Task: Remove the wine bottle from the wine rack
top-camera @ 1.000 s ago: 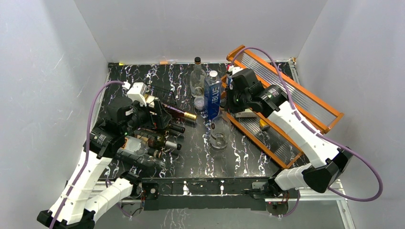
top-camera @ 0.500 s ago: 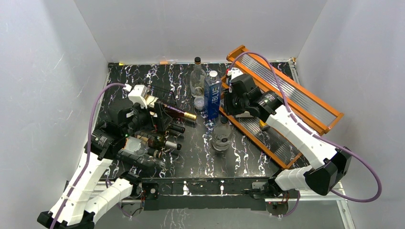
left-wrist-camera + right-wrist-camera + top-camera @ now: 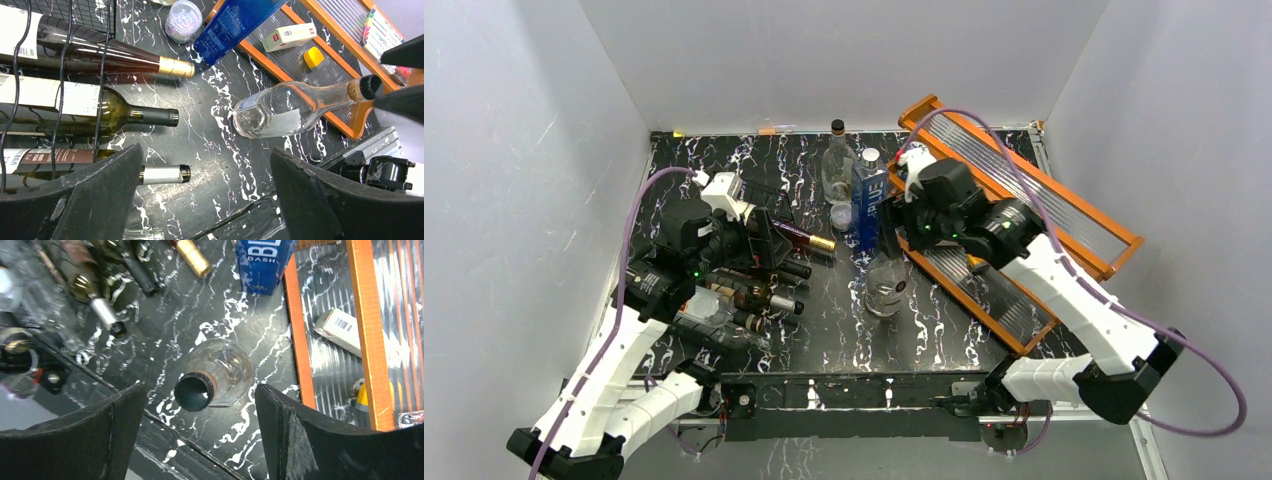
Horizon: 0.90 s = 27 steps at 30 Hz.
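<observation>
On the black marbled table (image 3: 824,335), the clear wine bottle (image 3: 886,287) stands upright, off the wine rack (image 3: 75,12). It is just beside the near frame edge of the orange shelf (image 3: 1034,205) and in front of a blue bottle (image 3: 869,200). The right gripper (image 3: 197,390) hangs above its neck, jaws spread wide — neither finger touches glass. The left gripper (image 3: 205,152), fully spread and empty, sits over the necks of the racked bottles (image 3: 100,107). A bare strip of table separates those necks from the wine bottle; white walls (image 3: 824,60) enclose three sides.

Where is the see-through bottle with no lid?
Top view: the clear bottle stands mid-table, in front of the blue bottle, left of the orange shelf, below the right gripper.
</observation>
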Each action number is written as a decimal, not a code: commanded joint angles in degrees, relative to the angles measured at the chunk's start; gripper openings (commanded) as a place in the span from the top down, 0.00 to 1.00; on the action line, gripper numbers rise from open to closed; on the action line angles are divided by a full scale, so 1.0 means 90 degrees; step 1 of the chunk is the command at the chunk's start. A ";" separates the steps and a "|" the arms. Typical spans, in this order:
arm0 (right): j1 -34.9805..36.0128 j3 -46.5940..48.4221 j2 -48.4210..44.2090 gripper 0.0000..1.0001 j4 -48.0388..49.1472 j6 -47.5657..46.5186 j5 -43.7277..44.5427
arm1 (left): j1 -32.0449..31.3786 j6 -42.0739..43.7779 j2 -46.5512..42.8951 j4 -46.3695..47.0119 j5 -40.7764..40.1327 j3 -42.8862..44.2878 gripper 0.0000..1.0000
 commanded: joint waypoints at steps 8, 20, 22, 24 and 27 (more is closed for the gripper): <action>0.1444 -0.0432 0.0763 0.46 -0.0075 0.0562 0.2587 | 0.0028 -0.0308 -0.0163 -0.0116 0.0128 0.0112 0.02; 0.1430 -0.0252 0.0802 0.89 0.0674 0.0524 0.3051 | 0.0028 -0.0339 -0.0268 -0.0191 0.0042 0.0073 0.02; 0.1413 -0.0232 0.0801 0.98 0.0900 0.0493 0.3343 | 0.0028 -0.0336 -0.0277 -0.0200 0.0059 0.0095 0.02; 0.1325 -0.0278 0.0785 1.00 0.1196 0.0439 0.3422 | 0.0033 -0.0309 -0.0295 -0.0233 0.0027 0.0112 0.02; 0.1051 -0.0339 0.0739 1.00 0.1620 0.0413 0.3325 | 0.0027 -0.0295 -0.0327 -0.0281 -0.0039 0.0129 0.02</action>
